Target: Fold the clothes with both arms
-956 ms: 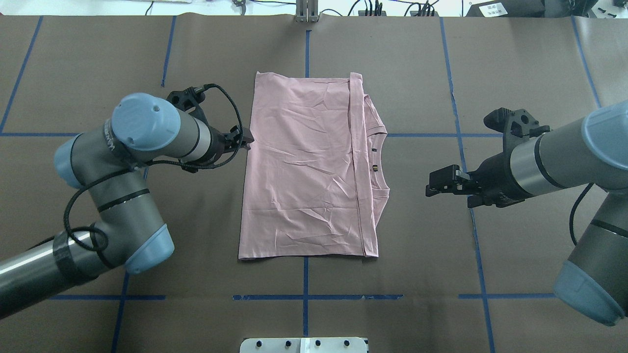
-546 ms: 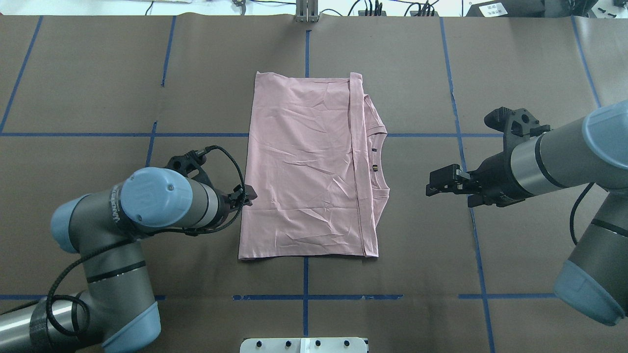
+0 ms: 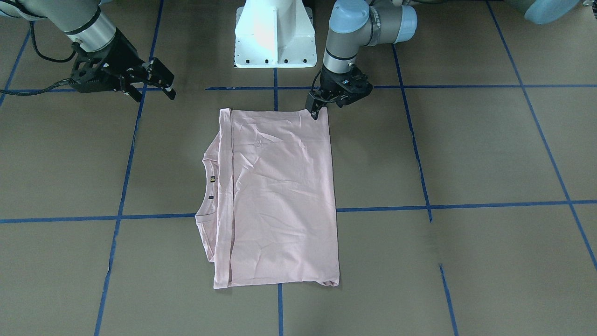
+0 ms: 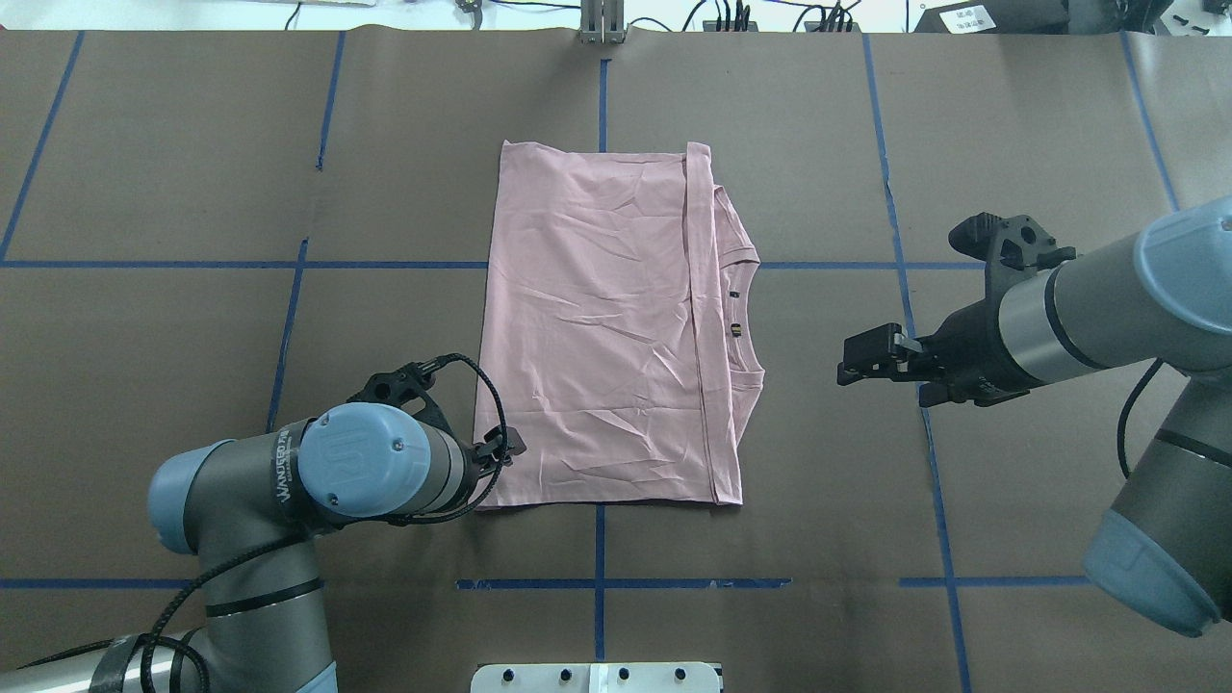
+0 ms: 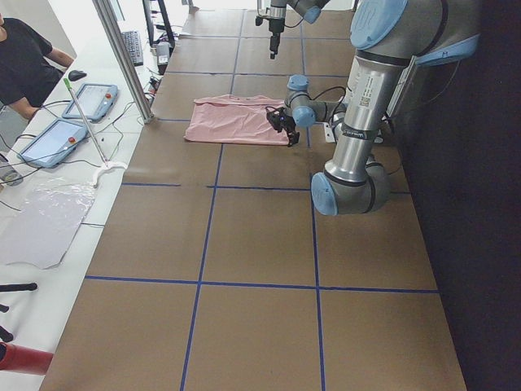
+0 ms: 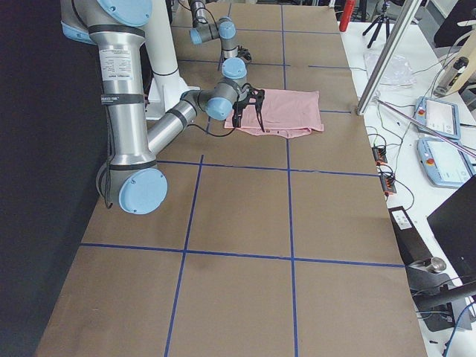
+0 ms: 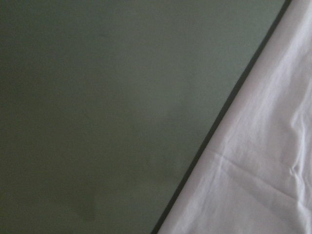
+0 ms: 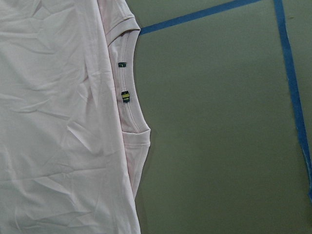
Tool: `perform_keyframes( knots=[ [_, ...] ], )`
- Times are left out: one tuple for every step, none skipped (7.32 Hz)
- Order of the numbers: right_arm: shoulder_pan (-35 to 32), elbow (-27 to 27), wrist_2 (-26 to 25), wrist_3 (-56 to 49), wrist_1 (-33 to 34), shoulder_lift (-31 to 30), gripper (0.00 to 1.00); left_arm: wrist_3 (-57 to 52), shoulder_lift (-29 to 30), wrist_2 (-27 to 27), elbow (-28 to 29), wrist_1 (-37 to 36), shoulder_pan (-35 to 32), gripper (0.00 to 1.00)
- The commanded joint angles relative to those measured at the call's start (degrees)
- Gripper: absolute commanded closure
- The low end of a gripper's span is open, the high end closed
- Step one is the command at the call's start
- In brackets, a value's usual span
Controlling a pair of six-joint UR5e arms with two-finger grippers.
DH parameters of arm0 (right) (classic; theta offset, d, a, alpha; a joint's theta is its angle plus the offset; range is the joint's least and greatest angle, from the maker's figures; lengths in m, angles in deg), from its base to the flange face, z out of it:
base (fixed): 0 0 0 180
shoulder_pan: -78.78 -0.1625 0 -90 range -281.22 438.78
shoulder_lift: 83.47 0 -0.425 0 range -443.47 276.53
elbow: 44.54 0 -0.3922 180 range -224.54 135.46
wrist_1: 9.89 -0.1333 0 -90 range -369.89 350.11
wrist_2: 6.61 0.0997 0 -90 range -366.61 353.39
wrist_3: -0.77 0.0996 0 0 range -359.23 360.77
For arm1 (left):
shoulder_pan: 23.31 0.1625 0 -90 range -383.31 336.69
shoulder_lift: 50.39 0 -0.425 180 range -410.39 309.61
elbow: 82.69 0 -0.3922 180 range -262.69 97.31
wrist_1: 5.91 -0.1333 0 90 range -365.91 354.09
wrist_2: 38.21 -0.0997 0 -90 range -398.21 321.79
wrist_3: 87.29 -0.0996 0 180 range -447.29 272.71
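Left gripper low (right gripper agape)

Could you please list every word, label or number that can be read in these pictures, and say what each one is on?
Nothing reads clearly enough to quote.
left arm: white lettering along its side, too blurred to read.
right arm: vertical lettering, too small.
T-shirt: two neck labels, too small.
white sticker beyond the table's far edge: too small.
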Motion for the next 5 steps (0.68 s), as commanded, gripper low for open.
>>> perform_keyframes(
  knots=[
    [0.0,-0.09,-0.04,0.0,0.0,0.01,0.0,0.13,0.59,-0.17,0.6,-2.55,1.19,0.0],
    [0.0,-0.09,-0.04,0.0,0.0,0.01,0.0,0.13,0.94,-0.43,1.91,-2.46,1.37,0.0],
    [-0.08,-0.09,-0.04,0.0,0.09,0.01,0.0,0.13,1.29,-0.61,2.09,-2.46,1.37,0.0],
    [-0.17,-0.09,0.05,-0.09,0.0,0.01,0.0,0.13,1.38,-0.61,2.01,-2.46,1.37,0.0],
    [-0.35,-0.09,0.05,-0.09,0.0,0.01,0.0,0.13,1.81,-0.61,2.09,-2.46,1.37,0.0]
  ],
)
